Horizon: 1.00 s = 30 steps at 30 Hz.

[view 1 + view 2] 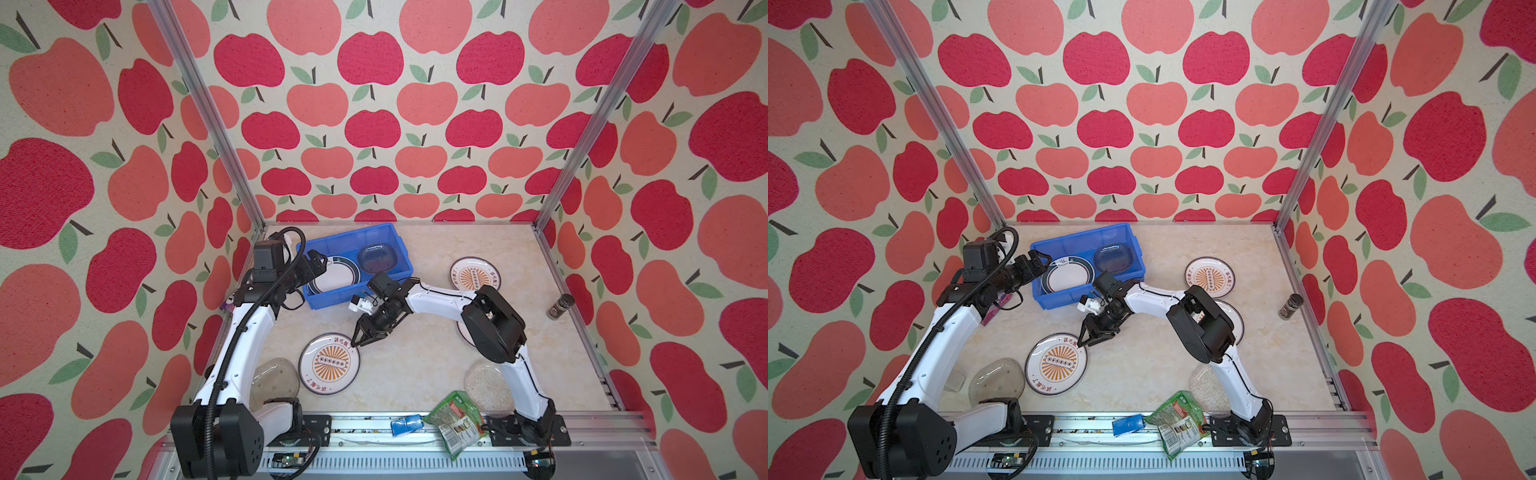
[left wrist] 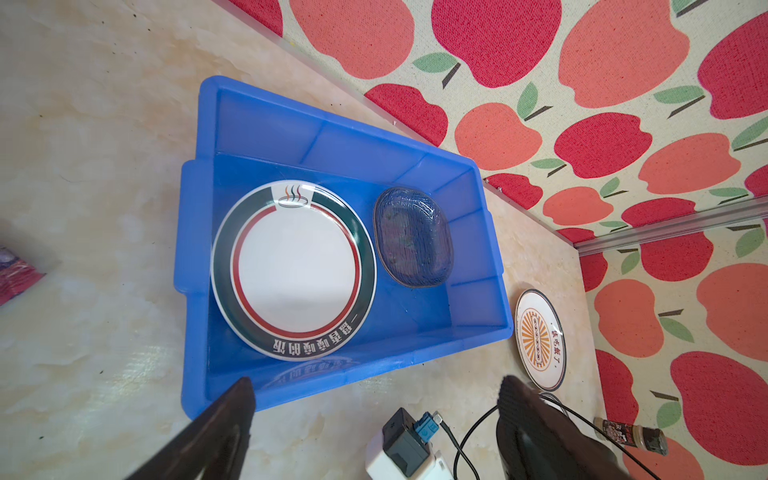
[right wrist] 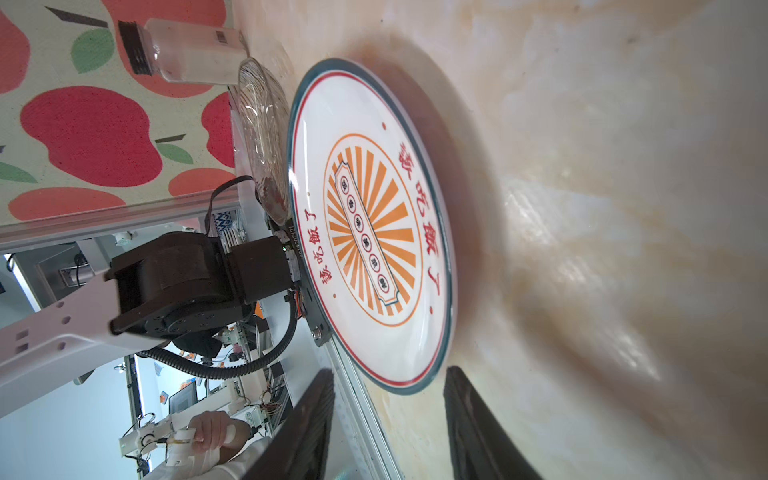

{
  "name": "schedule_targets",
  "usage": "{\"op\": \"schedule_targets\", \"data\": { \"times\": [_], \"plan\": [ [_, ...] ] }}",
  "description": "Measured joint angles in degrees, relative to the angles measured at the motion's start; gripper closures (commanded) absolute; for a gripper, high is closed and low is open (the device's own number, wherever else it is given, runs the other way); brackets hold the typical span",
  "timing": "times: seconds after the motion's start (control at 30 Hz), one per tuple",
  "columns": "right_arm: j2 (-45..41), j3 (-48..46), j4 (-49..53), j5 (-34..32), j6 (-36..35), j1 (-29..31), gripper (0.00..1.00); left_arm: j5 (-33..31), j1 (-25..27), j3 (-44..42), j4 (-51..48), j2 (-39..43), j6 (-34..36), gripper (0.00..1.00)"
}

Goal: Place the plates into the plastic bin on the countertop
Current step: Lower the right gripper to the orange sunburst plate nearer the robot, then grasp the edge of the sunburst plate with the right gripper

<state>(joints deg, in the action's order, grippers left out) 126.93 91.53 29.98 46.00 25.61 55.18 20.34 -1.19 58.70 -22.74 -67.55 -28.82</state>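
Sunburst plate (image 1: 329,364) flat on surface (image 1: 415,365), 7 o'clock; bin (image 1: 345,243) at 11 o'clock. Right gripper (image 1: 356,343) half apart at plate's 1 o'clock rim, nothing clamped. Best: slip one finger under lip, pinch squarely, lift level. Left gripper (image 1: 321,262) wide apart, empty, at bin's 9 o'clock edge.

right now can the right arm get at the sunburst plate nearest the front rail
Likely yes: the right gripper is at the rim of the plate, jaws open, with nothing between them. The plate lies flat on the countertop, so slipping a finger under its edge may be tricky.
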Motion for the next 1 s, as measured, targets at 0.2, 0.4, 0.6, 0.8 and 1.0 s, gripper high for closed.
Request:
{"op": "schedule_targets", "data": {
  "times": [0.2,0.4,0.6,0.8,1.0],
  "plan": [
    [0.3,0.3,3.1,-0.9,-1.7,0.0,0.54,-0.4,0.0,-3.2,0.9,2.8,0.0,0.06],
    [2.9,1.9,3.5,-0.3,-2.2,0.0,0.56,-0.4,0.0,-3.4,2.0,3.0,0.0,0.06],
    [3.8,1.9,2.1,0.7,-1.9,0.2,0.60,-0.4,0.0,-3.5,2.0,3.0,0.3,0.06],
    [4.9,2.2,-0.6,2.3,-0.8,0.9,0.61,-0.4,0.0,-3.5,1.9,3.0,1.0,0.06],
    [5.8,2.7,-2.4,3.1,0.1,1.1,0.63,-0.4,-0.1,-3.5,1.3,3.0,1.7,0.06]
  ]
}}
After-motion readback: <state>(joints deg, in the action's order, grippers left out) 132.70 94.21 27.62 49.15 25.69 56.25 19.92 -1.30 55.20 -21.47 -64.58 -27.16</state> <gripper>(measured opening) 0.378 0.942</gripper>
